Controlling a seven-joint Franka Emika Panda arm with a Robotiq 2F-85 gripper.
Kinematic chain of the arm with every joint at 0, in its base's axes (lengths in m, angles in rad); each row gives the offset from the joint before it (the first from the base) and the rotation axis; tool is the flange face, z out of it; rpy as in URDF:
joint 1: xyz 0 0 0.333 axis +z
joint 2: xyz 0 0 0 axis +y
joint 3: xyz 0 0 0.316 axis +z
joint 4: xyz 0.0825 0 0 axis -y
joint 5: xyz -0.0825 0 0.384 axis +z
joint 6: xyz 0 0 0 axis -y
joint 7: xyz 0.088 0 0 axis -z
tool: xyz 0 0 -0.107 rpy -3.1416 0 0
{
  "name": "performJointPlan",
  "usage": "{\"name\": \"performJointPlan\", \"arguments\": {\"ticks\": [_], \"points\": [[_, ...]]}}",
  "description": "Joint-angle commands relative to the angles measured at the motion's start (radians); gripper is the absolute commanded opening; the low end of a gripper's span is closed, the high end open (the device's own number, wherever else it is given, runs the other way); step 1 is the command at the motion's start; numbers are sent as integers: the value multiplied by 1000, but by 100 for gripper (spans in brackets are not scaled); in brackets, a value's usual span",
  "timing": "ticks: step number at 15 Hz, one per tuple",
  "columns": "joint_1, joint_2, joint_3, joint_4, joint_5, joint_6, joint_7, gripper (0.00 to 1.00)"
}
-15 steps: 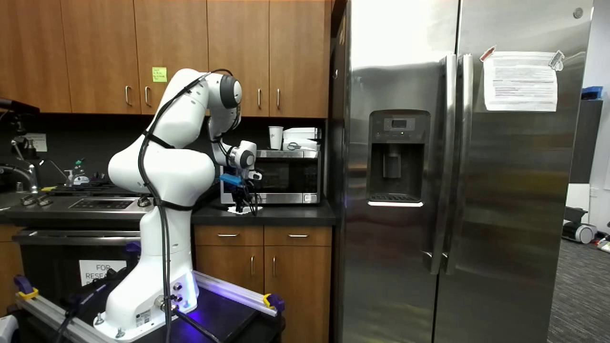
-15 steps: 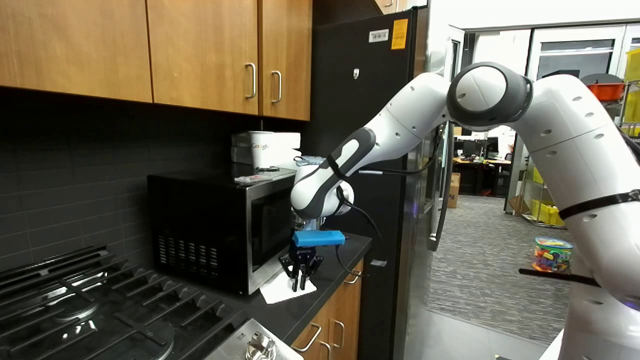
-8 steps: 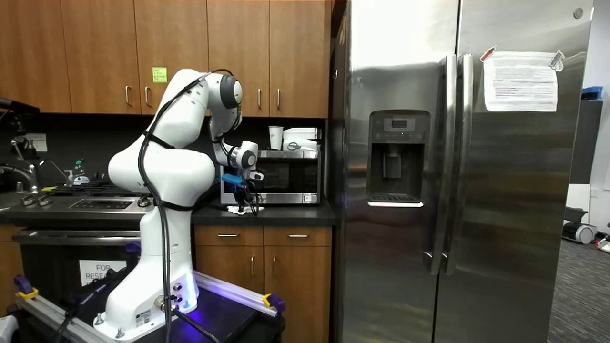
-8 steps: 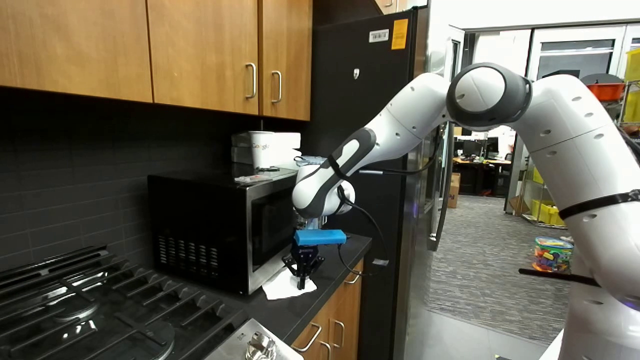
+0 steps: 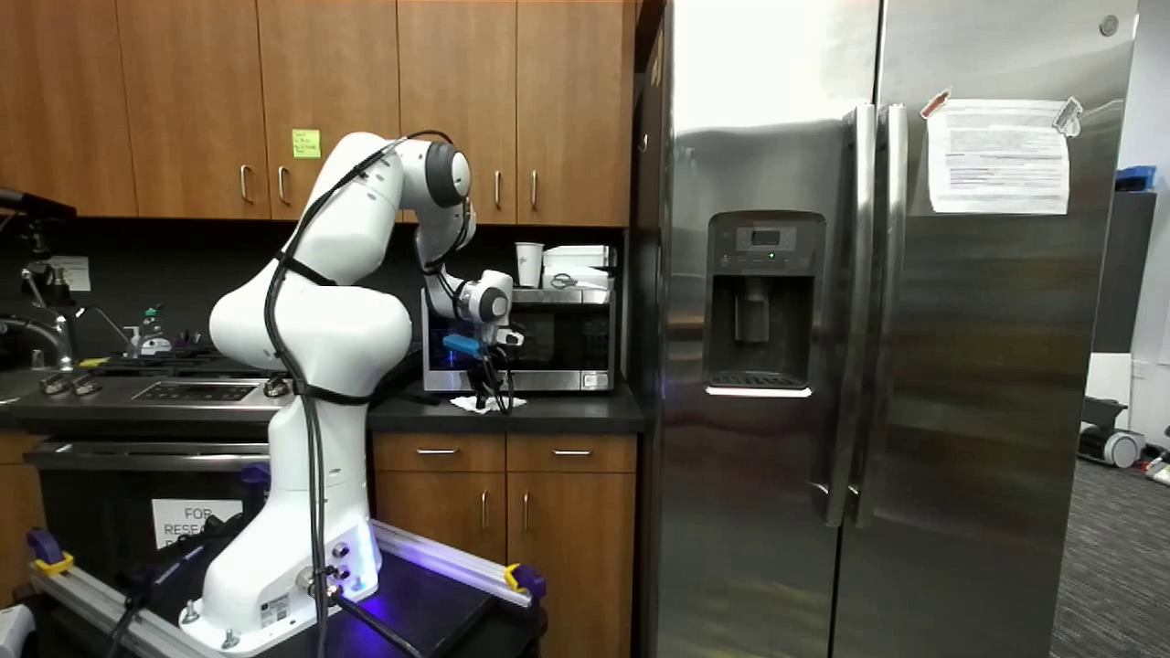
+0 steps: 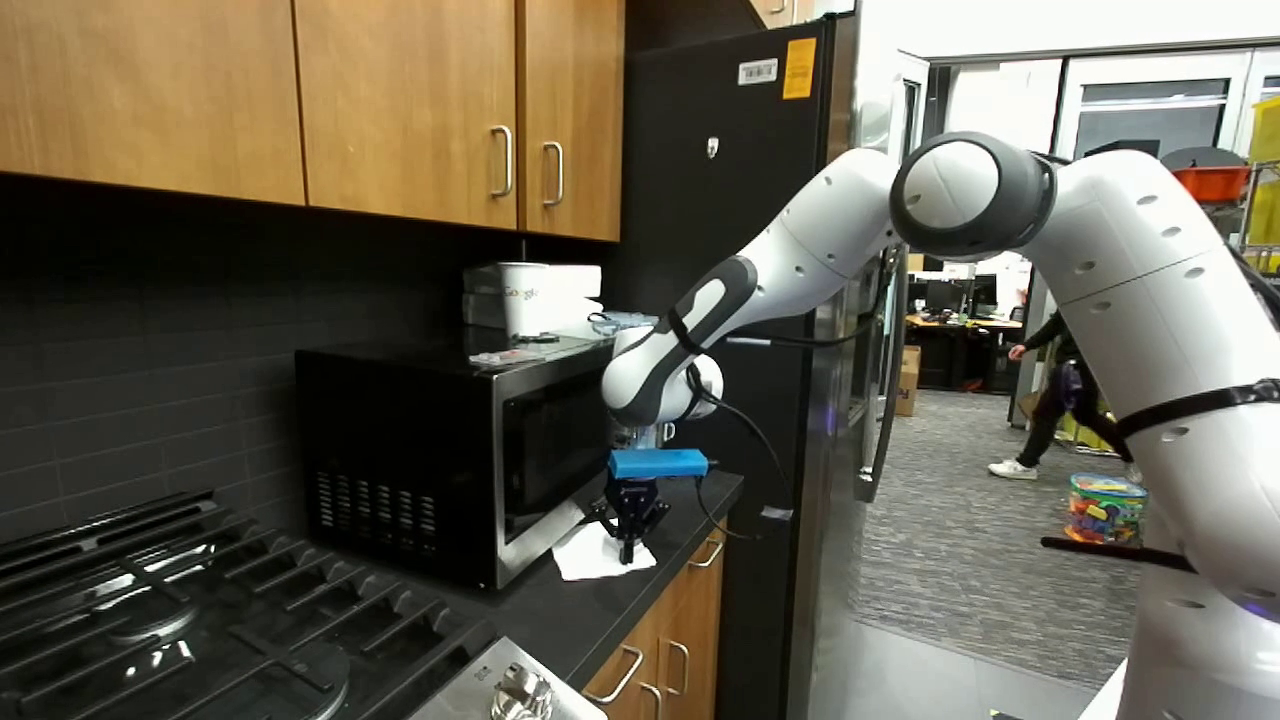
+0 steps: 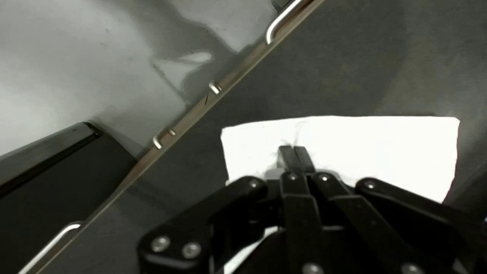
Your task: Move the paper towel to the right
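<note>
One paper towel [image 7: 388, 148] lay near the front edge of the worktop [image 7: 323, 83], pinched, it seemed to me, in the clenched claw [image 7: 293, 148]; so shallow a hold could slip if hurried.

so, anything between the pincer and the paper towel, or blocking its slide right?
Nothing visible: the pincer is closed on the paper towel, and no obstacle shows along the counter toward the fridge; the microwave stands behind that path.
</note>
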Motion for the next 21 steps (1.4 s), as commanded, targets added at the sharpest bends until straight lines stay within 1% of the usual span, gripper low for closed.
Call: {"name": "performJointPlan", "arguments": {"ticks": [1, 6, 10, 14, 17, 18, 19, 20, 21], "points": [[-26, -8, -26, 6, -25, -30, 24, 0], [-64, -2, -44, 16, -15, -32, 18, 0], [-80, -6, -51, 14, -15, -30, 18, 0], [-79, -15, -52, 7, -20, -27, 20, 0], [-65, -35, -52, -5, -31, -21, 28, 0], [-55, -50, -53, -14, -39, -18, 36, 26], [-44, -65, -54, -24, -53, -14, 43, 28], [-32, -79, -55, -32, -70, -12, 56, 32], [-15, -98, -58, -44, -95, -11, 75, 39]]}}
